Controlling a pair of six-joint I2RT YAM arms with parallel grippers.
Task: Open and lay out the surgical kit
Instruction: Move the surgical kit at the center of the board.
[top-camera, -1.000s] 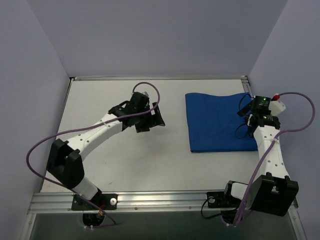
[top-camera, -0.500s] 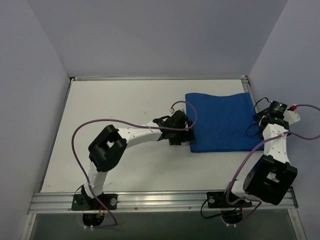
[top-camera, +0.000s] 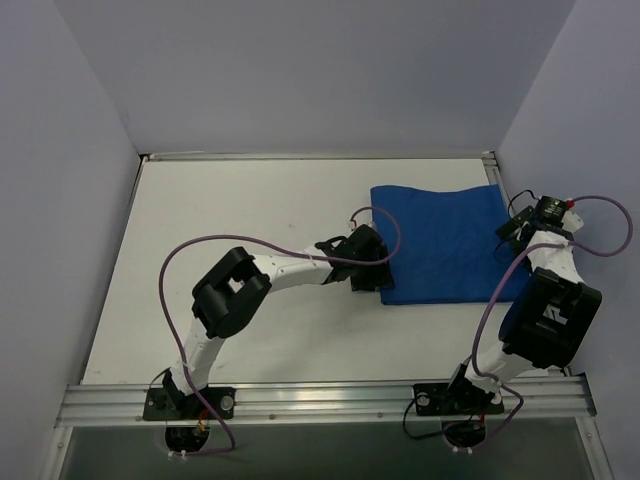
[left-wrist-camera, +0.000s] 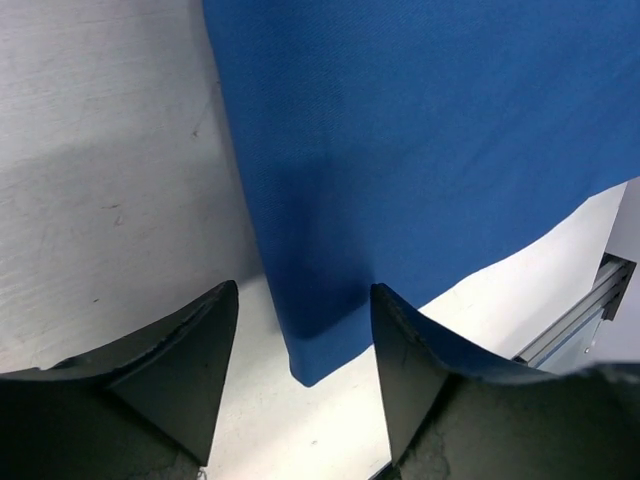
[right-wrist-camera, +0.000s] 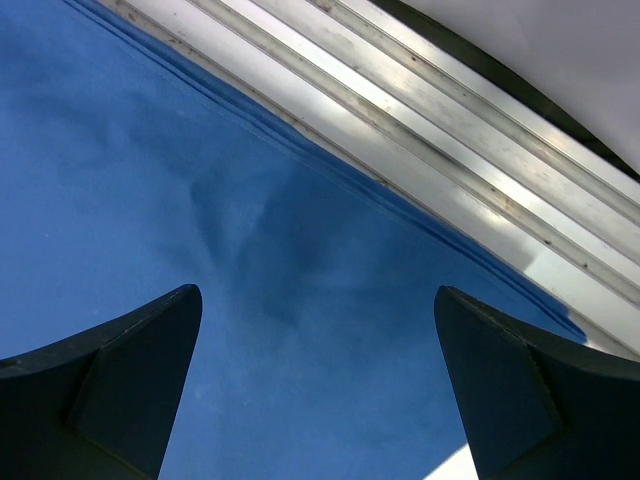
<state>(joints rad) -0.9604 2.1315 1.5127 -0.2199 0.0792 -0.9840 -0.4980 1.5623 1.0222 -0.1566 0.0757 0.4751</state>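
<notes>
The wrap (top-camera: 435, 240) lies folded on the far right of the table (top-camera: 250, 210). Its near left corner sits between my left gripper's (left-wrist-camera: 302, 290) parted jaws, not yet pinched. My right gripper (right-wrist-camera: 318, 292), jaws wide, hovers over its right edge. I can read no label or writing.

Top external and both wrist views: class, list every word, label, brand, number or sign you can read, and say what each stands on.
No readable text in any view.
blue cloth wrap: plain fabric, no print or tag showing.
table: bare white, only faint scuffs.
metal rail beside the wrap: no markings.
</notes>
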